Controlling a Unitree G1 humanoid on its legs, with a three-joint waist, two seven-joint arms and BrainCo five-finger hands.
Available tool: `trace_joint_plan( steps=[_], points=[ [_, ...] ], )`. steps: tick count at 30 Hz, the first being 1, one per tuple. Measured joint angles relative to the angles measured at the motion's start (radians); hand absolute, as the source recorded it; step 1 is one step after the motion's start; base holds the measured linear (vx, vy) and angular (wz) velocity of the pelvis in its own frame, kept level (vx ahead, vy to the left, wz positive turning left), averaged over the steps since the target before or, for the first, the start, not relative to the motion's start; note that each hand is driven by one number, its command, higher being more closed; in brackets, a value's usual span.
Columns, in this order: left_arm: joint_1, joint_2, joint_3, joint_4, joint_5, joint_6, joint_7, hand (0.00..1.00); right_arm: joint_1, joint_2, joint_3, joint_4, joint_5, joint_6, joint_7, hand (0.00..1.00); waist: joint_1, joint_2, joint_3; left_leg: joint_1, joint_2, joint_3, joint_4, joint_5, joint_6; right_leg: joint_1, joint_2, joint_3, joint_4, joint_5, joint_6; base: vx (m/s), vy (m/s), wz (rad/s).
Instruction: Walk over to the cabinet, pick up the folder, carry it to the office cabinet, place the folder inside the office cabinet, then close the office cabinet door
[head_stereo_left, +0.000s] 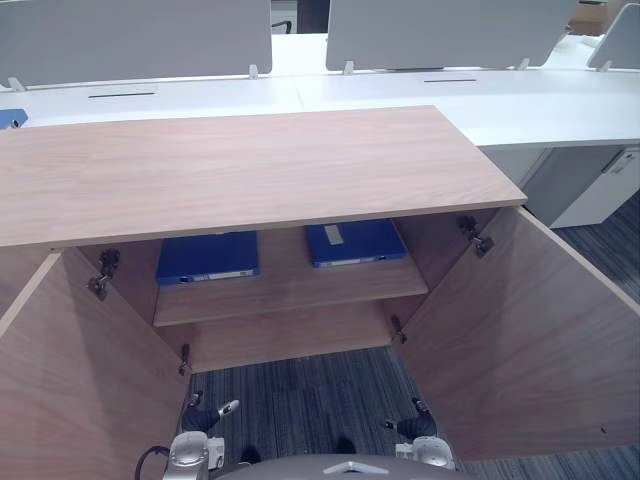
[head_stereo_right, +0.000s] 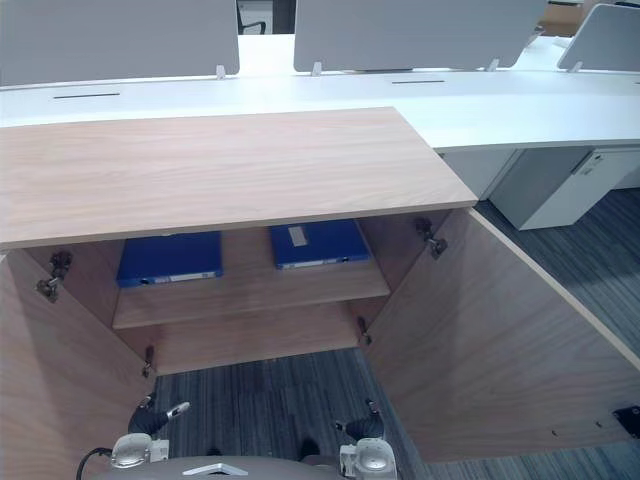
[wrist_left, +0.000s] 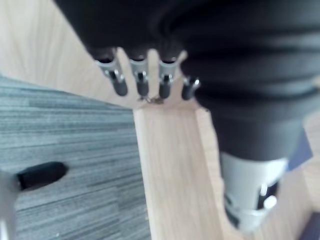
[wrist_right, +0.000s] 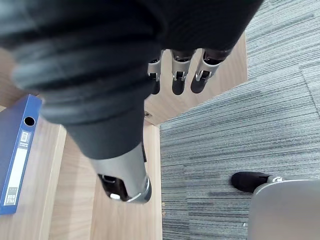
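The low light-wood office cabinet (head_stereo_left: 240, 170) stands with both doors swung wide. A blue ring-binder folder (head_stereo_left: 207, 257) lies flat on its upper wooden shelf (head_stereo_left: 290, 292), and a second blue folder (head_stereo_left: 353, 242) lies apart on the right. The left hand (head_stereo_left: 205, 417) and right hand (head_stereo_left: 412, 428) hang low over grey striped carpet (head_stereo_left: 300, 395), fingers loosely straight, both empty

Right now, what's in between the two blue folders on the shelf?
Nothing. In the left eye view, only a bare strip of wooden shelf lies between the left blue folder and the right blue folder.
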Motion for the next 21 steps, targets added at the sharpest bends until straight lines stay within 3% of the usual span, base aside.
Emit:
trace_joint_plan(
  steps=[5,10,17,21],
  points=[
    [0.016,0.003,0.032,0.022,0.012,0.0,0.0,0.0,0.06,0.001,-0.016,-0.208,-0.002,-0.017,-0.001,0.0,-0.004,0.002,0.001,0.017,0.001,0.04,0.006,-0.019,-0.002,-0.002,0.004,0.041,-0.004,0.006,0.008,0.03,0.012,-0.25],
    [0.032,0.005,0.049,0.022,0.032,-0.001,0.0,0.0,0.113,0.004,-0.12,-0.477,-0.002,-0.042,-0.013,0.0,-0.027,0.002,0.001,0.048,0.003,0.101,0.006,-0.045,-0.007,-0.006,0.016,0.099,0.001,0.009,0.008,0.03,0.01,-0.39],
    [0.055,0.008,0.055,0.022,0.05,-0.005,0.0,0.0,0.136,0.009,-0.288,-0.77,-0.002,-0.089,-0.089,0.0,-0.058,0.008,0.0,0.055,0.025,0.206,0.094,-0.128,-0.021,-0.033,0.041,0.218,0.01,0.014,0.006,0.02,-0.005,-0.53],
    [0.062,-0.001,0.052,0.017,0.05,-0.006,-0.001,0.0,0.136,0.012,-0.375,-0.843,-0.002,-0.106,-0.142,0.0,-0.081,0.021,0.004,0.056,0.031,0.253,0.123,-0.164,-0.024,-0.048,0.049,0.261,0.014,0.014,0.006,0.0,-0.011,-0.36]
  ],
)
